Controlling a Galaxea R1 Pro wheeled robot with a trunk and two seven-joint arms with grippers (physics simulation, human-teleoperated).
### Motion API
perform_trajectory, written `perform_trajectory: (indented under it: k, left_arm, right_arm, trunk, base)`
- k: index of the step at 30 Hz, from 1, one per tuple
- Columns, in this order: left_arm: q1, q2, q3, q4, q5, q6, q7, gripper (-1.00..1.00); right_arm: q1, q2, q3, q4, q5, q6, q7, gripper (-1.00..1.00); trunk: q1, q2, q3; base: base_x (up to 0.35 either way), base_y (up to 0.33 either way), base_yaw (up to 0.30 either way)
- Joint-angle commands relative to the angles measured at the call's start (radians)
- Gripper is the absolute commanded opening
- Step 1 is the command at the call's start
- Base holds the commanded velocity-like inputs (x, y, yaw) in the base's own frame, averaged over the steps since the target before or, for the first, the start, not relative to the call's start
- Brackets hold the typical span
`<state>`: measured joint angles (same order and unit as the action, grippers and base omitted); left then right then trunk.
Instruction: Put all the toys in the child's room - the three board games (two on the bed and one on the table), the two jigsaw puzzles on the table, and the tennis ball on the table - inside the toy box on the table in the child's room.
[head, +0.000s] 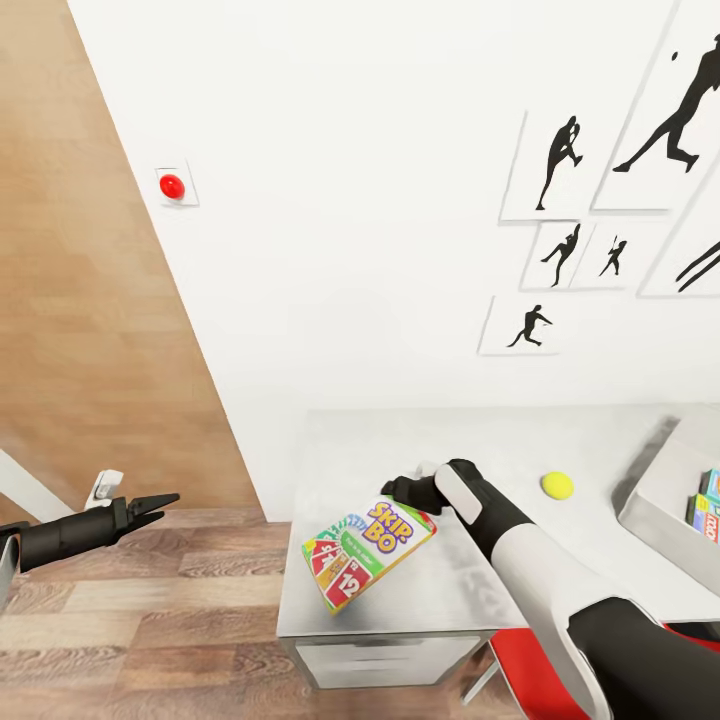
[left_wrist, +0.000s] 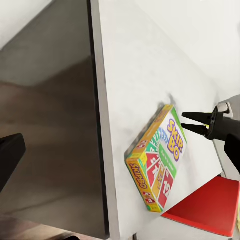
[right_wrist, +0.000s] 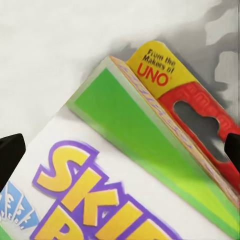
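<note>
printed "skip-bo" with "from the makers of uno" on its tab, the board game (head: 368, 549) lies flat near the counter's (head: 400, 440) front left corner, the right tool (head: 397, 490) wide open just off its top edge. left tool (head: 158, 506) hangs wide open over the wood-plank floor (head: 150, 600); rightward sit the tennis ball (head: 557, 485) and toy box (head: 665, 500) below silhouette prints (head: 560, 165).

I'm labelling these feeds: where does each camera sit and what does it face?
Head: on the robot's head, looking down at the table, wall prints and both arms.
Left wrist: beside the table, facing the Skip-Bo box and right hand.
Right wrist: facing the box close up, fingertips at the edges.
All share the box.
</note>
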<state>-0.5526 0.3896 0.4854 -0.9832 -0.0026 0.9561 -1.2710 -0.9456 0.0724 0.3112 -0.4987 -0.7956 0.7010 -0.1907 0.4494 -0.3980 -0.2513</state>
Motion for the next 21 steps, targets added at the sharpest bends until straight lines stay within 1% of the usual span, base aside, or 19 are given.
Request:
perform_trajectory:
  k: [1,8,21]
  left_arm:
    - [-0.001,0.000,0.001,0.000,0.000,0.010,-0.004,1.00]
    - [-0.001,0.000,0.001,0.000,0.000,0.010,-0.004,1.00]
    - [-0.001,0.000,0.001,0.000,0.000,0.010,-0.004,1.00]
  right_arm:
    - [-0.001,-0.001,0.005,-0.001,-0.010,0.002,-0.010,1.00]
    - [-0.001,0.000,0.005,-0.001,-0.006,0.001,-0.010,1.00]
    - [-0.001,0.001,0.006,-0.001,-0.001,0.000,-0.010,1.00]
  trunk:
    - [0.001,-0.002,-0.002]
    - [0.001,-0.002,-0.004]
    - [0.001,-0.002,-0.024]
  base:
    - [0.000,0.000,0.000]
    - [0.000,0.000,0.000]
    - [0.000,0.000,0.000]
